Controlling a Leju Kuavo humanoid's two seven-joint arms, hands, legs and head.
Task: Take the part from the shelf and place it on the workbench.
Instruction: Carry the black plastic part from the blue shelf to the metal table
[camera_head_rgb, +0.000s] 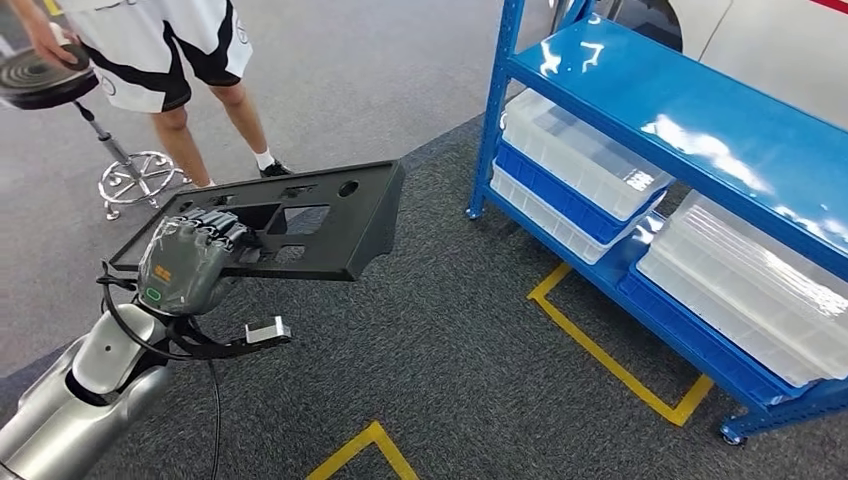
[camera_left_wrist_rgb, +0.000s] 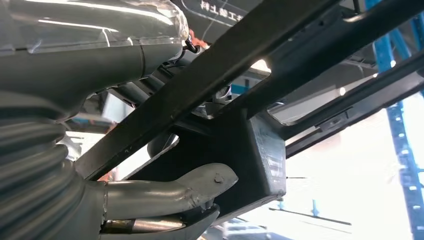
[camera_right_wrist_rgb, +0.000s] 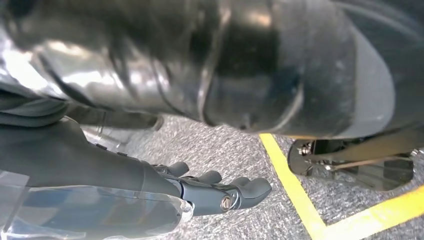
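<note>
The part is a flat black plastic panel with cut-outs and round holes. My left hand grips it by a bar near its left end and holds it level in the air, away from the blue shelf. In the left wrist view my left hand clamps the part from below, thumb against its thick block. My right hand hangs low over the grey carpet, fingers loosely extended and holding nothing.
The shelf's lower levels carry clear plastic bins. Yellow tape marks boxes on the carpet in front of it. At the far left a person stands with a hand on a black stool.
</note>
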